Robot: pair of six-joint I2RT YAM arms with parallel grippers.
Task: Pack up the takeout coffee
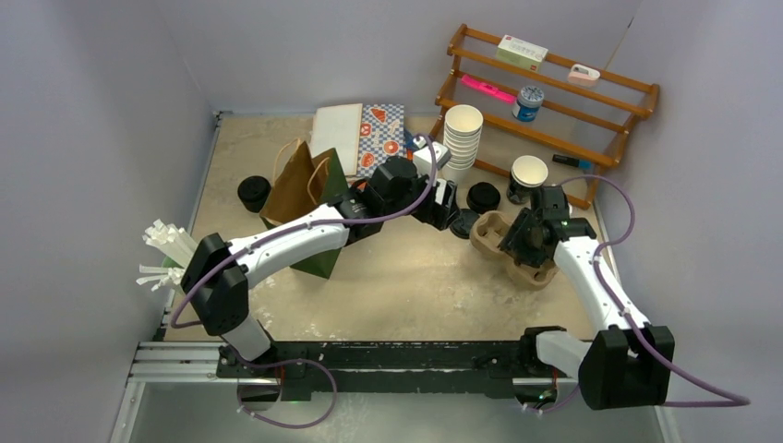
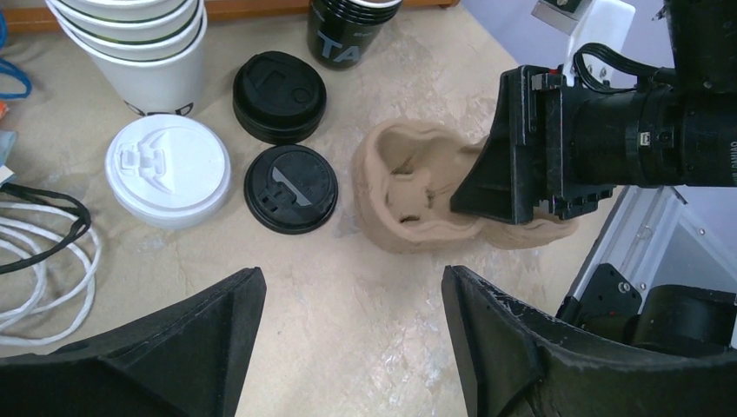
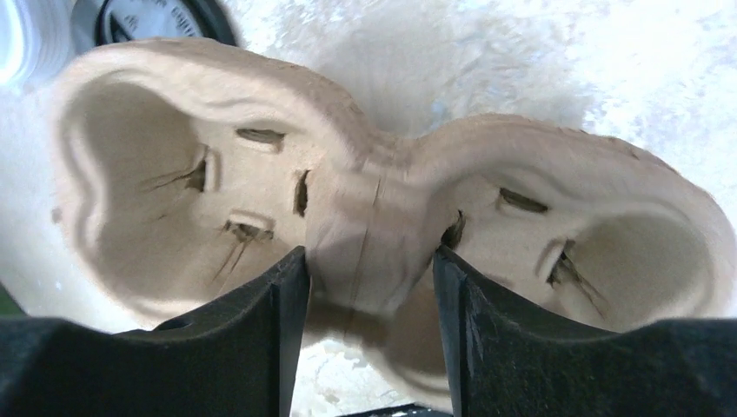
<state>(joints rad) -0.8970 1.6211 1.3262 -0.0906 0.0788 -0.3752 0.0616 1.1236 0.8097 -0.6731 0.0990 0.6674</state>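
Beige tabletop, right fingers straddling pulp carrier, left fingers apart

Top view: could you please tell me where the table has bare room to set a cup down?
Freest is the near-centre tabletop, bordered by the paper bag, the cup carrier and the mounting rail. A smaller patch lies back left, behind the lone black lid. Crowded: back right, around the white cup stack, lids and rack.
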